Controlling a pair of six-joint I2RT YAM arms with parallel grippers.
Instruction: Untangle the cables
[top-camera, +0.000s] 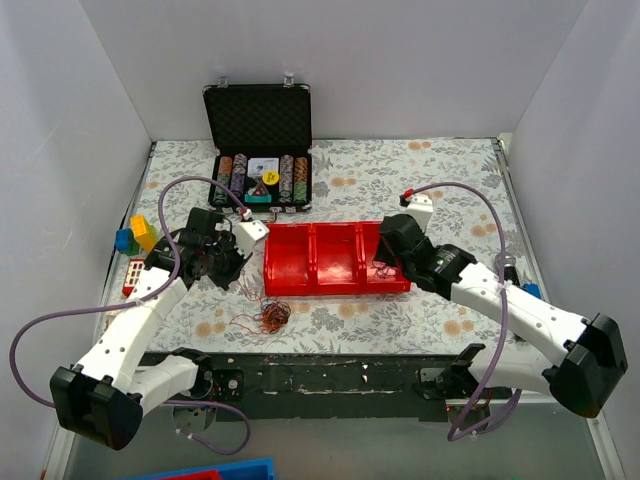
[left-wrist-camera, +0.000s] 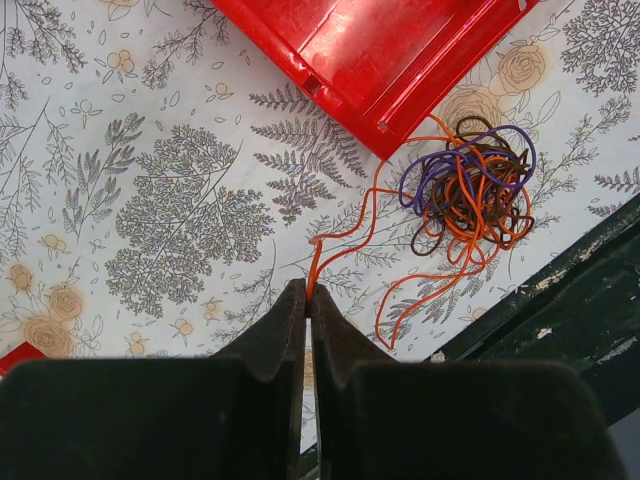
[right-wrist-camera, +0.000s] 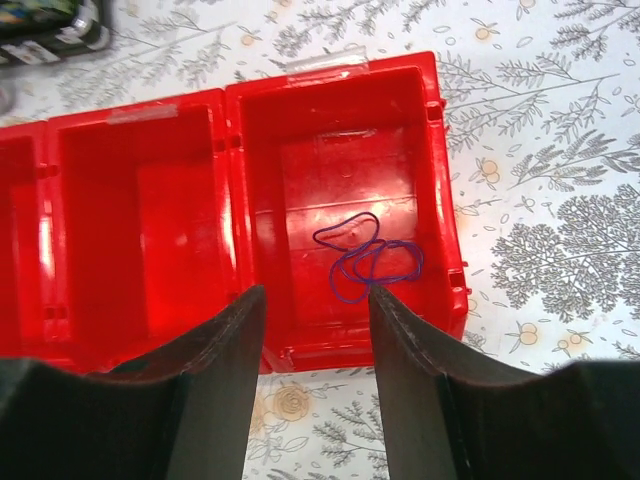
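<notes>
Two fingers of left gripper (left-wrist-camera: 307, 293) are pressing together, seemingly pinching one orange strand (left-wrist-camera: 345, 235) | strand is running ahead-right into the cables (left-wrist-camera: 470, 190) | clump is lying beside red tray (left-wrist-camera: 380, 60) corner | left arm is standing nearer | right gripper (right-wrist-camera: 315, 300) is hovering spread over the tray's end compartment, where a purple wire (right-wrist-camera: 368, 258) is lying.

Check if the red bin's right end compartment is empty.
Not empty: a loose purple wire lies on the red bin floor there.

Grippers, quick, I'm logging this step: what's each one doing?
Left gripper: closed on an orange wire from the clump.
Right gripper: open, empty, over the red tray.
</notes>
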